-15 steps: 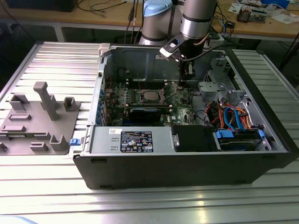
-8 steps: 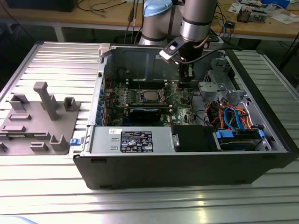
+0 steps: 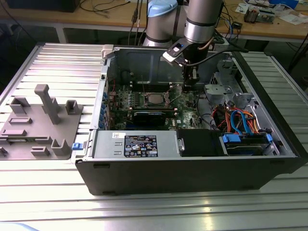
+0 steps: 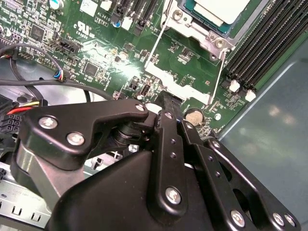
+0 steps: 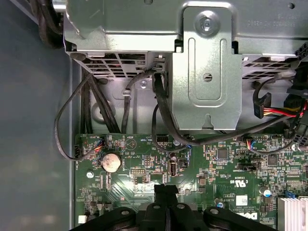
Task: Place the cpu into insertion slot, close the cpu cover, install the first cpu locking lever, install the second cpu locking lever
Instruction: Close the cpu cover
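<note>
In the second wrist view you see the gripper (image 4: 166,98), pressed together and empty, near the cpu (image 4: 219,8); the first wrist view shows a metal bracket (image 5: 207,72).

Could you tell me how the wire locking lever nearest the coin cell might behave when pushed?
The locking lever is a thin, long wire, so probably springy, not rigid. Its smooth shiny metal may slip off the gripper.
</note>
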Motion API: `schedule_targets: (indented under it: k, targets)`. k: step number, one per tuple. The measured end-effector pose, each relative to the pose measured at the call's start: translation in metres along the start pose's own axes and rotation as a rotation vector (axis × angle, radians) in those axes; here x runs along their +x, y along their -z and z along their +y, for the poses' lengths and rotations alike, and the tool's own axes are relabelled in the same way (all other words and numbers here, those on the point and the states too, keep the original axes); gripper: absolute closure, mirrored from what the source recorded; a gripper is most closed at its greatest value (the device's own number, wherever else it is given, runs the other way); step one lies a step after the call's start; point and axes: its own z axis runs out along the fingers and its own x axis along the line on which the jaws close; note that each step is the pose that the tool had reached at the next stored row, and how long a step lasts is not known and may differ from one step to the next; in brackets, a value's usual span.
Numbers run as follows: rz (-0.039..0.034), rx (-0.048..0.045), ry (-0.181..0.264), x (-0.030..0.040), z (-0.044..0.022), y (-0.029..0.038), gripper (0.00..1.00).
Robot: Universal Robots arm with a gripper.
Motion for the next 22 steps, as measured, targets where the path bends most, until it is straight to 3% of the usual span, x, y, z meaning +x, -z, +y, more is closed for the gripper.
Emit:
schedule_targets:
  k: [22]
  targets:
    - [0.0000,0.0000,0.000,0.0000,-0.0061,0.0001,0.89]
